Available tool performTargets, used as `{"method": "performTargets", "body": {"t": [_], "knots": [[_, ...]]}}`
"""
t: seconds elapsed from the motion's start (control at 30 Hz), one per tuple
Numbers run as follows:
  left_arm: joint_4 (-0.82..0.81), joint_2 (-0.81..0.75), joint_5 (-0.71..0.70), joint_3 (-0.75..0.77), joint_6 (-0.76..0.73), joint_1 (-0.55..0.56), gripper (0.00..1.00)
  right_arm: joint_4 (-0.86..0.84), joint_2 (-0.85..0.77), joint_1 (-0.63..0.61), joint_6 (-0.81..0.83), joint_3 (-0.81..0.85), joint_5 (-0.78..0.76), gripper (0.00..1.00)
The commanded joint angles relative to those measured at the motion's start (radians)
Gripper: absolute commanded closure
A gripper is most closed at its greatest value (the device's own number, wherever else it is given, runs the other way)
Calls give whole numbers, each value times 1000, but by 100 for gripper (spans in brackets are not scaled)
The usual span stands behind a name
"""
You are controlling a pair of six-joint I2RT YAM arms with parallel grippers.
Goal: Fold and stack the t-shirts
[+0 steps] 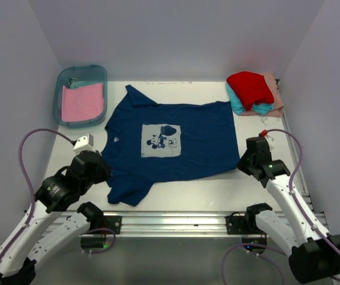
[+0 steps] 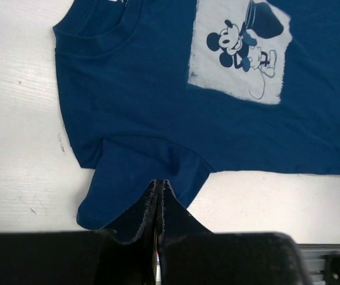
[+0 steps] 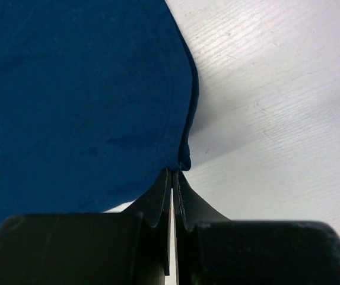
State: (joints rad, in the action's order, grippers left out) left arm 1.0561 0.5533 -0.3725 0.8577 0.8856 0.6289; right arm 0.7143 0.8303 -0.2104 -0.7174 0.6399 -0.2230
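Navy blue cotton t-shirt (image 1: pixel 199 136) flat on white wooden table (image 1: pixel 175 193), with 2 closed grippers at its edges.

Spread print-up mid-table, collar toward the left, hem toward the right, pale square cartoon print (image 1: pixel 161 141) at its centre. At far left, apart from it, teal translucent plastic bin (image 1: pixel 59 101) with plain pink t-shirt (image 1: pixel 82 102) lying inside. In the far right corner, a stack of 3: folded red t-shirt (image 1: pixel 251 88) on top, teal t-shirt (image 1: pixel 241 107) and peach t-shirt (image 1: pixel 275 98) beneath. At the hem's near corner, right gripper (image 3: pixel 172 172), fingers pressed together and pinching the hem edge, cloth lifted slightly off the table there. At the near sleeve, left gripper (image 2: pixel 159 184), fingers pressed together, tips well above the cloth; no cloth is caught between them.
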Motion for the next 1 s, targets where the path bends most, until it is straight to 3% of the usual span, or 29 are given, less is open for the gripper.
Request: {"method": "performTargets", "body": {"t": [0.0,0.13,0.23,0.27,0.33,0.43,0.6,0.73,0.83,0.97], "knots": [[-205,77,6,-54,-80,3,100,-96,61,-1,25,66,-27,100],[-131,256,87,-62,-60,3,100,-115,73,-1,33,67,-22,100],[-36,310,95,-83,-24,3,84,-131,63,0,33,49,-23,100],[-19,298,89,-86,-4,5,72,-133,62,-1,32,43,-19,100],[27,299,81,-69,0,5,56,-136,67,-1,30,38,-4,100],[143,364,44,4,-25,3,47,-157,72,-1,29,21,11,100],[174,490,59,52,-72,5,44,-211,82,0,30,-8,70,100],[111,598,133,0,-126,5,44,-251,93,0,39,-29,102,100],[113,661,103,-28,-146,3,44,-269,95,-3,42,-46,108,100],[142,732,162,-60,-230,5,45,-286,78,-20,27,-69,102,100]]}}
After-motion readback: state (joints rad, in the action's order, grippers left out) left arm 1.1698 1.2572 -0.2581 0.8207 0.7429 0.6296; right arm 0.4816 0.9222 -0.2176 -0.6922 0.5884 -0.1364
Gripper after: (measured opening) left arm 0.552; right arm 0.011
